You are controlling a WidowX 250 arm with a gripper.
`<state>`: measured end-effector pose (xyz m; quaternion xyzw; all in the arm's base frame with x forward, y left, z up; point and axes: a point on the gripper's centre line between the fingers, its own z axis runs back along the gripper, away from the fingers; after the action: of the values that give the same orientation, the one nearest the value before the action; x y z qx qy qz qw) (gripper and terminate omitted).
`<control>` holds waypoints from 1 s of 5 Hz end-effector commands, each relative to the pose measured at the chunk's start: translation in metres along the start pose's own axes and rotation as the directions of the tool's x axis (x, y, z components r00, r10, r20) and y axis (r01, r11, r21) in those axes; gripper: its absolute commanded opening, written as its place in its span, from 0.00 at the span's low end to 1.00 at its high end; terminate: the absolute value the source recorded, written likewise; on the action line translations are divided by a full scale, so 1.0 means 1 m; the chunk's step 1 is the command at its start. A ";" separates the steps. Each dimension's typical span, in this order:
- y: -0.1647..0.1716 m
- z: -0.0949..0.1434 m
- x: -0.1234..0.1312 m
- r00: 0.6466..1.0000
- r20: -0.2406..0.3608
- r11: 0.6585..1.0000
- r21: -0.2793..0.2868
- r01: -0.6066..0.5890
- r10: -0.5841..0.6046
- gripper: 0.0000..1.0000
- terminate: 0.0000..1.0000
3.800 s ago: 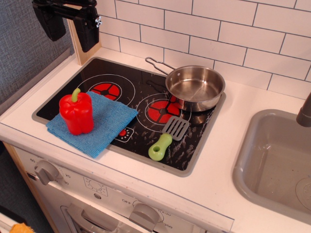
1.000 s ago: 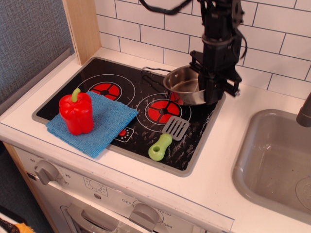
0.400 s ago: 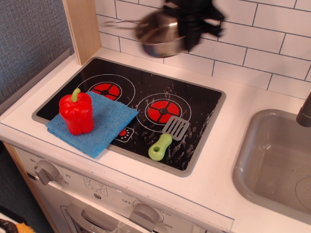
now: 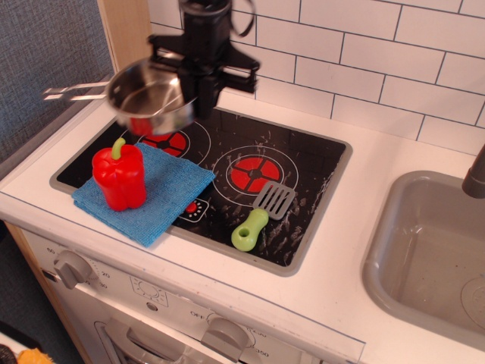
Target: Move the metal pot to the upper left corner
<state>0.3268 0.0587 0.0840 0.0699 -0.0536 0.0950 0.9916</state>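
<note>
The metal pot is a small shiny saucepan, blurred by motion, held in the air above the left burner ring. Its wire-loop handle points left. My black gripper comes down from above and is shut on the pot's right rim. The pot hangs over the upper left corner of the black glass cooktop; I cannot tell how high above the glass it is.
A red pepper stands on a blue cloth at the cooktop's front left. A grey slotted spatula with green handle lies front centre. A wooden post stands behind the corner. A grey sink is at right.
The pot was lifted from the right rear of the cooktop, carried left along the tiled wall, and now has come down over the left burner with the handle pointing left.
</note>
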 end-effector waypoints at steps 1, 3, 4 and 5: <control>0.038 -0.002 0.003 0.998 0.037 0.997 0.059 -0.050 0.047 0.00 0.00; 0.049 -0.025 0.031 0.999 0.024 0.996 0.086 -0.029 0.027 0.00 0.00; 0.036 -0.037 0.046 0.999 0.033 0.996 0.088 0.004 -0.006 0.00 0.00; 0.014 -0.040 0.049 0.998 0.029 0.997 0.057 0.057 -0.059 1.00 0.00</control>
<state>0.3832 0.0937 0.0343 0.0936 -0.0403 0.0616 0.9929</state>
